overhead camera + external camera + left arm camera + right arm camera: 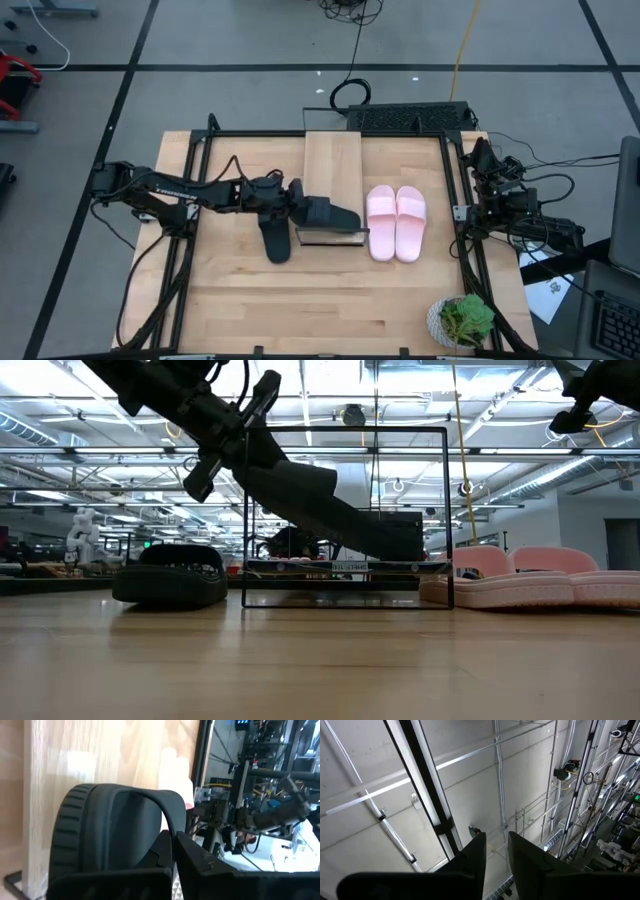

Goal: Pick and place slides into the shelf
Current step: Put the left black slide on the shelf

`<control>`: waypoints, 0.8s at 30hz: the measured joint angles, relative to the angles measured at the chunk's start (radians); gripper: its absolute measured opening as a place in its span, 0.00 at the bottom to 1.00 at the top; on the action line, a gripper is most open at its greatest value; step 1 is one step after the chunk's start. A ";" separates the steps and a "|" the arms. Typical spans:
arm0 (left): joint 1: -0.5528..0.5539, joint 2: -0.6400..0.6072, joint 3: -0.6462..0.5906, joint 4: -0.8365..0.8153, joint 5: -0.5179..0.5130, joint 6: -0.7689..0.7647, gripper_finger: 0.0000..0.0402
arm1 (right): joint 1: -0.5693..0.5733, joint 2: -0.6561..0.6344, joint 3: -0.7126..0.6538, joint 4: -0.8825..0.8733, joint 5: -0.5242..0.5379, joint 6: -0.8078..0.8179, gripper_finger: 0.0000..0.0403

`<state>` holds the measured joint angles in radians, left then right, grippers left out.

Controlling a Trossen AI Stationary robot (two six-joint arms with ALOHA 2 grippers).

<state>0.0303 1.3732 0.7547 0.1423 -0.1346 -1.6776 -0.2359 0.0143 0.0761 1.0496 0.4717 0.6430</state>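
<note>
Gripping a black slide (330, 214) at frame centre, your left gripper (298, 200) holds it tilted over the shelf's (332, 165) near end. 2nd black slide (275, 240) lies lower left; pink pair (396, 222) right of shelf. Right gripper (495, 851), far right, jaws slightly apart, empty.

The desk (250, 300) is pale wood, smooth with fine grain; the shelf (332, 160) on it is the same light wood, framed in thin dark metal; black slides (275, 240) look matt, ribbed at the sole; pink slides (396, 222) beside the shelf look smooth, soft-sheened.
</note>
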 joint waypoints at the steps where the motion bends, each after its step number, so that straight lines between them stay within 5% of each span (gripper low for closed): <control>1: 0.001 0.000 0.000 0.009 -0.006 0.002 0.00 | 0.000 0.000 0.000 0.000 0.000 0.000 0.18; 24: 0.007 0.000 0.000 -0.047 0.037 0.049 0.00 | 0.000 0.000 0.000 0.000 0.005 -0.034 0.18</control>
<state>0.0370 1.3735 0.7551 0.0958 -0.0976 -1.6283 -0.2357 0.0143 0.0761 1.0496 0.4763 0.6090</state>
